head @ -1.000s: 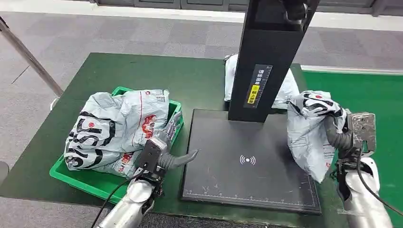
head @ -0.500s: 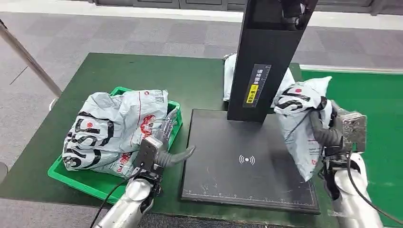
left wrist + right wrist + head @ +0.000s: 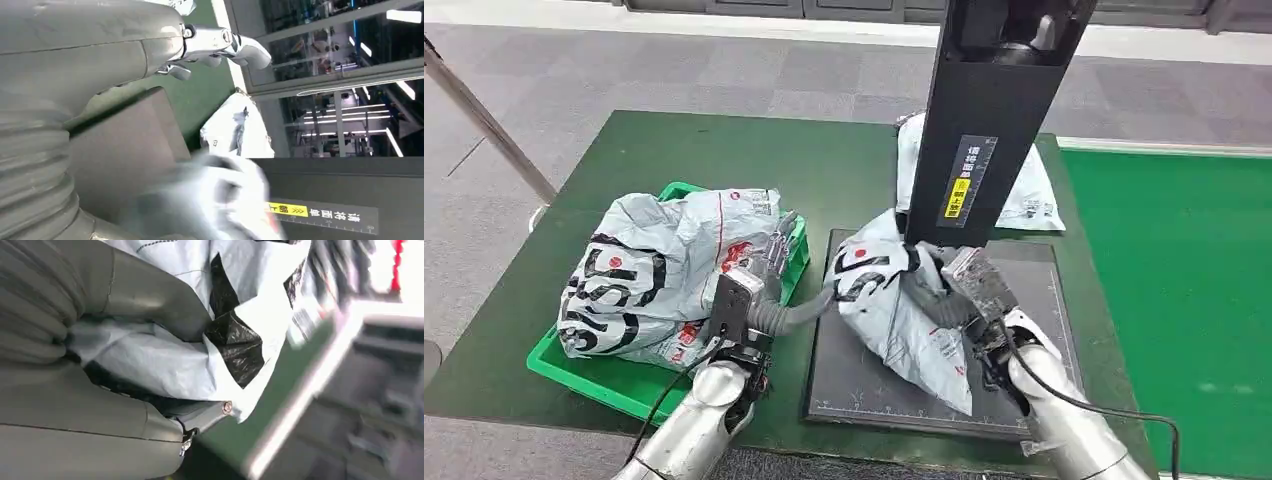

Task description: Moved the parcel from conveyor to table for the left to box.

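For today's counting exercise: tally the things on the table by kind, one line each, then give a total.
Grey parcels: 3 (held by the right hand, in the bin, behind the post)
Green bin: 1
Black scanner pad: 1
Total: 5

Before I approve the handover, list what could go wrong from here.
1. The parcel hangs from the right hand right beside the black post; it may snag there.
2. The left hand is open and almost at the parcel; the hands could collide.
3. The green bin already looks full, so a boxed parcel may spill.
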Robot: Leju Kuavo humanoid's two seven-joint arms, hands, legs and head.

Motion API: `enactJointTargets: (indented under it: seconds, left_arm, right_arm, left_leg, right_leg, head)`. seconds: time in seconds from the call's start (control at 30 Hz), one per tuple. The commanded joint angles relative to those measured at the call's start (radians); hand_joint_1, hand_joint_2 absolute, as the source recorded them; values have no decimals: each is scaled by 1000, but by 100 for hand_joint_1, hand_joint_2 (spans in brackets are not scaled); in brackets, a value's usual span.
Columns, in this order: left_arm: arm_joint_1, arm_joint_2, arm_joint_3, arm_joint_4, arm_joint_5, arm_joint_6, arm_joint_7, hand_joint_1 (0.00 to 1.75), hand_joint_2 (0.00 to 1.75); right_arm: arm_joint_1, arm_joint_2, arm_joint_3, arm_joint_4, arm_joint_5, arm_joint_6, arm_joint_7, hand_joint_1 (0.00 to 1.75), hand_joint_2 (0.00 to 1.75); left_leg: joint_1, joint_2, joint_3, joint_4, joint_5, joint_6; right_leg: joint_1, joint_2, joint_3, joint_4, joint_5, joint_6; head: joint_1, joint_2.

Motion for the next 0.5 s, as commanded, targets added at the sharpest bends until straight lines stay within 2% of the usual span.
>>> enactJointTargets:
  seconds: [0.03,0.07,0.1,0.13,0.37,0.43,0.47,0.5]
  left_arm:
    - [-2,7,24,-27,-46,15,43,0,175]
    - [5,7,31,-36,-57,17,47,0,175]
    - [14,5,45,-49,-68,17,51,0,175]
    - [18,6,51,-57,-74,20,53,0,175]
    - [24,2,74,-71,-97,21,53,0,175]
    - [27,-3,83,-76,-106,29,51,0,175]
    - [27,-2,85,-76,-112,34,49,0,175]
    - [27,-1,88,-76,-118,41,47,0,175]
  right_arm:
    - [-126,86,170,224,21,45,49,175,175]
    - [-125,91,160,237,27,43,56,175,175]
    - [-121,100,145,262,37,46,91,5,175]
    - [-116,102,137,274,51,33,98,0,175]
    - [-80,103,95,287,95,18,90,0,175]
    - [-59,99,67,255,114,-17,48,0,175]
    - [-55,95,62,247,120,-27,39,0,0]
    - [-45,91,41,230,113,-42,24,0,0]
  left_leg:
    - [0,8,3,-1,-1,-1]
    - [0,6,2,-1,-1,-1]
    - [1,7,3,-1,-1,-1]
    - [0,6,3,-2,0,-1]
    - [1,4,3,-2,0,0]
    - [1,4,3,-1,-1,0]
    - [0,2,2,-1,0,0]
    - [1,3,3,-1,0,0]
  right_leg:
    - [1,7,1,-2,1,-1]
    - [0,5,0,-1,1,-1]
    - [1,5,1,-2,1,-1]
    - [1,4,1,-2,1,-1]
    - [1,2,2,-2,1,-1]
    - [1,2,2,-2,1,-1]
    - [1,1,2,-2,0,-1]
    - [1,1,2,-2,0,-1]
  head:
    - [0,0]
    - [0,0]
    - [0,0]
    - [0,0]
    - [0,0]
    - [0,0]
    - [0,0]
    - [0,0]
